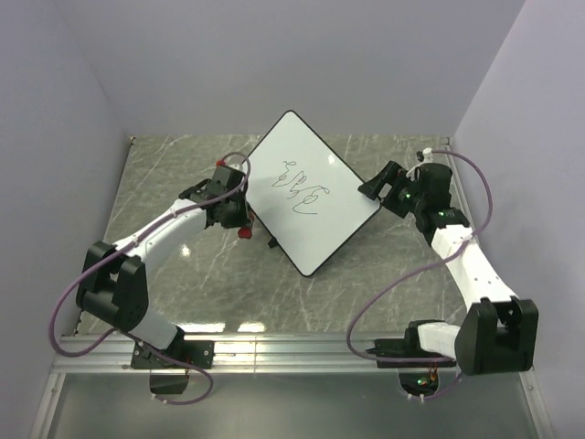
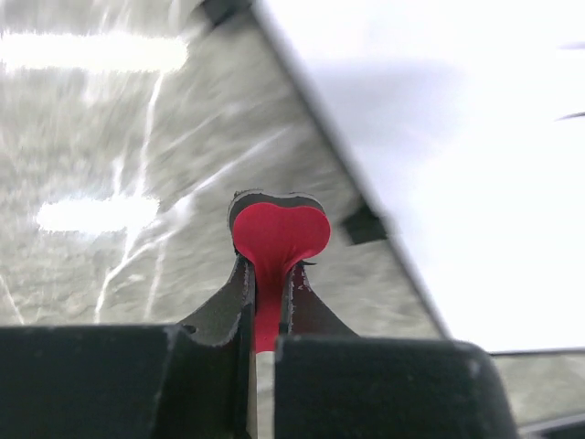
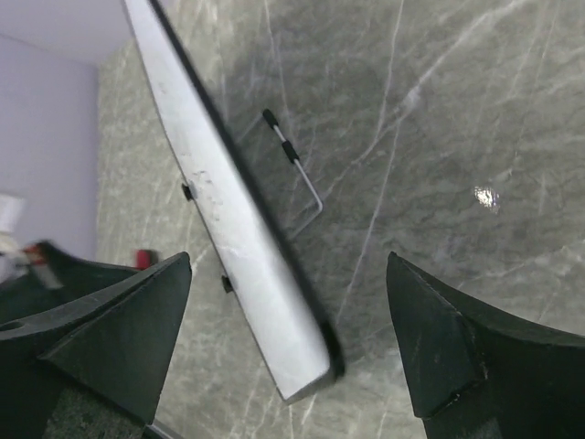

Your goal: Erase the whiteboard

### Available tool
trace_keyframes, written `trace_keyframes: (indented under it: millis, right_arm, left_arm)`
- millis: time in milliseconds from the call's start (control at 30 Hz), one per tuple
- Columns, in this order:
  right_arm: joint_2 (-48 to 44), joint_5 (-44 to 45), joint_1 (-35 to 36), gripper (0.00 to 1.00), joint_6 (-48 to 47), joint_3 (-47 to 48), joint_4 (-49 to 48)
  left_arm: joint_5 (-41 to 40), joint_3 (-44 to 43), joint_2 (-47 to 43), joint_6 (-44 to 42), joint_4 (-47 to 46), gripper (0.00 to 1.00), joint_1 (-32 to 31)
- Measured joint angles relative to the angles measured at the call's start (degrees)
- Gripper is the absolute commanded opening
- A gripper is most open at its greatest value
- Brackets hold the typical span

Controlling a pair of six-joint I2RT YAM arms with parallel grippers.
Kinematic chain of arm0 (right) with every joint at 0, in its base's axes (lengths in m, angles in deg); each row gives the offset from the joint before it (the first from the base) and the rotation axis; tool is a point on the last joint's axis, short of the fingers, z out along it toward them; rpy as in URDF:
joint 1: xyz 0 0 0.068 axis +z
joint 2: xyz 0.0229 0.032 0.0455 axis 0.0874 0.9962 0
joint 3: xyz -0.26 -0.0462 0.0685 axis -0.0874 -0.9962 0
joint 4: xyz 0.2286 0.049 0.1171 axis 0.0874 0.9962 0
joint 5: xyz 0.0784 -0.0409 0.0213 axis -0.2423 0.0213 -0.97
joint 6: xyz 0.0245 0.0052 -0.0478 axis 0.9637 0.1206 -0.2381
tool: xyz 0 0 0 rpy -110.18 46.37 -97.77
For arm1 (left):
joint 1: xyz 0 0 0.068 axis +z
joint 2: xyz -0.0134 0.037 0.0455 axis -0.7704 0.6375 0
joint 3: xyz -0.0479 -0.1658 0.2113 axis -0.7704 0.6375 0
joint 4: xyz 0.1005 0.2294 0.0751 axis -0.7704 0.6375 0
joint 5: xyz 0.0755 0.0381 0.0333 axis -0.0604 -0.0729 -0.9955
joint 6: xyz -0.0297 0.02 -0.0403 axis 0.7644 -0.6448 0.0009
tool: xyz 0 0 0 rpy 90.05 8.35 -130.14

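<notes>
The whiteboard [image 1: 315, 206] lies turned like a diamond in the middle of the table, with black scribbles [image 1: 304, 189] on it. My left gripper [image 1: 239, 219] is at its left edge, shut on the black-and-red eraser [image 1: 245, 233]. In the left wrist view the red part of the eraser [image 2: 279, 233] is pinched in my left gripper [image 2: 270, 283], and the whiteboard [image 2: 475, 183] is just to the right. My right gripper [image 1: 370, 187] is open at the board's right corner. In the right wrist view that corner [image 3: 292, 366] sits inside my right gripper [image 3: 288, 338] with room on both sides.
The table is grey marble [image 1: 183, 174] with pale walls on three sides. A thin wire stand [image 3: 302, 178] shows on the table beside the board's edge. Small black feet [image 3: 187, 192] stick out from the board. A metal rail [image 1: 292, 352] runs along the near edge.
</notes>
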Motion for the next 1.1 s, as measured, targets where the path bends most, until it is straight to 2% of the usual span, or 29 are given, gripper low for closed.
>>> trace_keyframes:
  millis: [133, 300, 333, 400, 433, 500, 533, 600, 733, 967, 1100]
  right_arm:
    - [4.2, -2.0, 0.0, 0.81, -0.7, 0.0, -1.2]
    - [5.2, -4.3, 0.1, 0.51, -1.5, -0.1, -2.5]
    - [5.2, -4.6, 0.2, 0.41, -1.7, -0.2, -2.7]
    - [5.2, -5.0, 0.2, 0.33, -2.0, -0.3, -2.8]
    - [5.0, -5.8, 0.1, 0.24, -2.3, -0.4, -2.9]
    - [4.2, -8.4, 0.3, 0.16, -2.7, -0.4, -3.7]
    - [3.6, -9.5, 0.8, 0.08, -2.7, -0.4, -4.3]
    - [2.0, -11.6, 1.5, 0.00, -2.7, -0.4, -5.0]
    - [-0.1, -12.0, 1.4, 0.00, -3.2, -1.7, -4.9]
    - [-3.3, -12.4, 1.0, 0.00, -2.6, -7.3, -7.9]
    - [-4.8, -11.9, 1.1, 0.00, -2.5, -9.1, -8.5]
  left_arm:
    - [1.3, -6.0, -1.2, 0.0, 1.2, 0.00, -1.6]
    - [4.4, -12.3, -0.4, 0.1, 1.6, 0.00, -4.8]
    - [4.8, -14.2, 0.5, 0.2, 1.8, 0.00, -5.6]
    - [5.4, -18.5, 3.3, 0.2, 2.0, 0.00, -7.3]
    - [5.8, -20.9, 5.4, 0.2, 1.9, 0.00, -8.4]
    - [6.2, -24.2, 8.6, 0.2, 1.8, 0.00, -10.1]
    - [6.5, -25.7, 10.4, 0.5, 1.9, 0.00, -11.0]
    - [7.3, -28.7, 13.8, 1.2, 2.1, 0.00, -12.5]
    - [7.5, -37.2, 21.3, 2.1, 4.6, 0.00, -15.6]
    - [6.5, -57.4, 31.0, 2.6, 9.0, 0.00, -19.1]
    - [6.0, -58.7, 31.7, 3.2, 8.9, 0.00, -20.0]
